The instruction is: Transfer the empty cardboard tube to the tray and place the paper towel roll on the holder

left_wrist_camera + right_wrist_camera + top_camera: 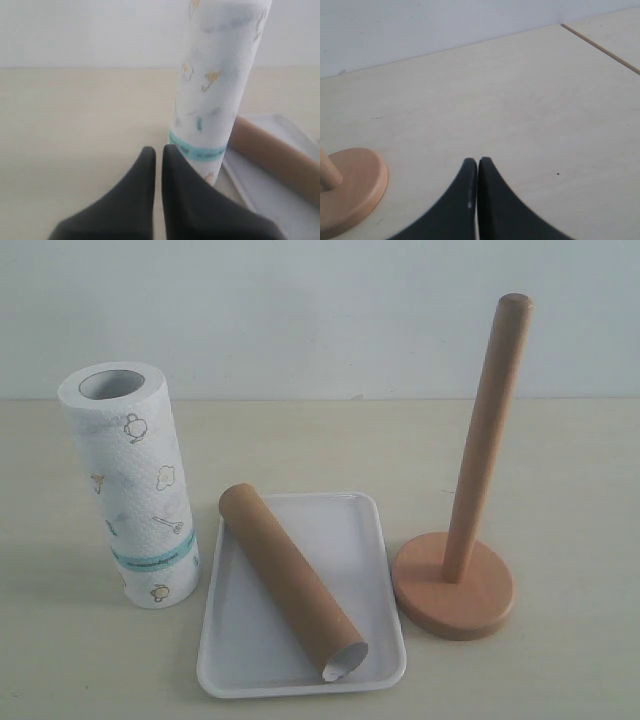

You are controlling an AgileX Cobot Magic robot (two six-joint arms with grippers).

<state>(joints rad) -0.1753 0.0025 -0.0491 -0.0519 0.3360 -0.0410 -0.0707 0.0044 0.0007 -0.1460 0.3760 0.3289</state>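
Observation:
The brown cardboard tube lies diagonally in the white tray at the table's middle. To the tray's left the paper towel roll stands upright on the table. The wooden holder stands bare to the tray's right, its pole upright. Neither gripper shows in the exterior view. In the left wrist view my left gripper is shut and empty, close beside the roll, with the tube and tray beyond. My right gripper is shut and empty above bare table, the holder's base off to one side.
A pale wooden tabletop runs back to a plain white wall. A seam in the table shows in the right wrist view.

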